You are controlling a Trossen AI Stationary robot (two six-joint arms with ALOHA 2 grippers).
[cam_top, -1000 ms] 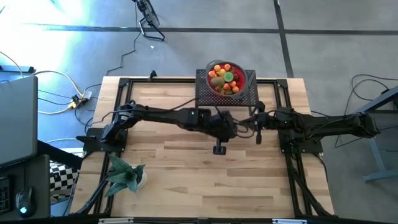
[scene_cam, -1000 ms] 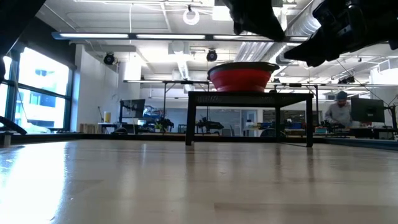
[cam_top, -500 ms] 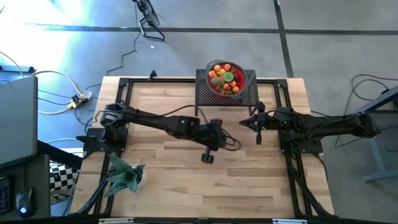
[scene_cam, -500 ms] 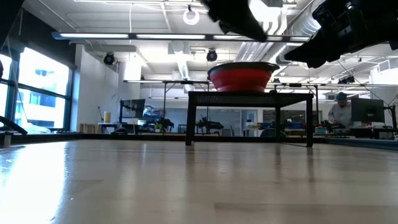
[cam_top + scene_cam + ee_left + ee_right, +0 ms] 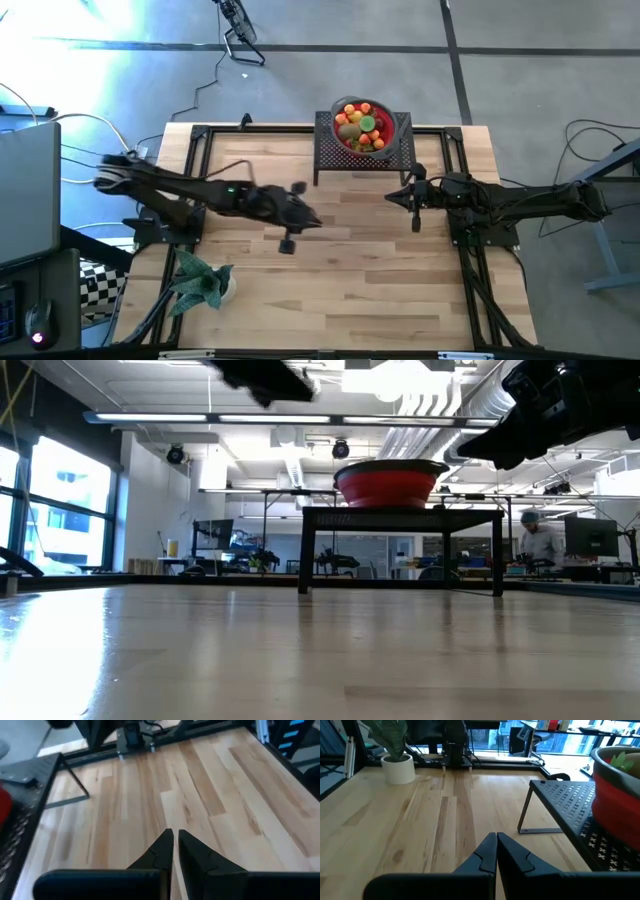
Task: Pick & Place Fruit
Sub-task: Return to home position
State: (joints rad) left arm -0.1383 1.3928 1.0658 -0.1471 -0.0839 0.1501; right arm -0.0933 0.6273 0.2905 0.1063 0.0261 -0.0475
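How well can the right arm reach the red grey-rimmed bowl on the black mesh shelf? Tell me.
Probably yes: the right gripper, shut, hangs just in front of the black mesh shelf, nothing between it and the red bowl. The left gripper is far off leftward.

Showing pale, smooth wood planks with a soft sheen along the table (image 5: 330,280). Looking like matt black perforated metal across the shelf (image 5: 568,802), on thin black legs. Gleaming as glossy red plastic on the bowl (image 5: 389,485) (duller grey at the rim). Shining like smooth, bright plastic on the fruit (image 5: 360,125). Reading as dark, matt, hard plastic on the fingers (image 5: 159,855). Appearing smooth, matt white on the plant pot (image 5: 399,770).
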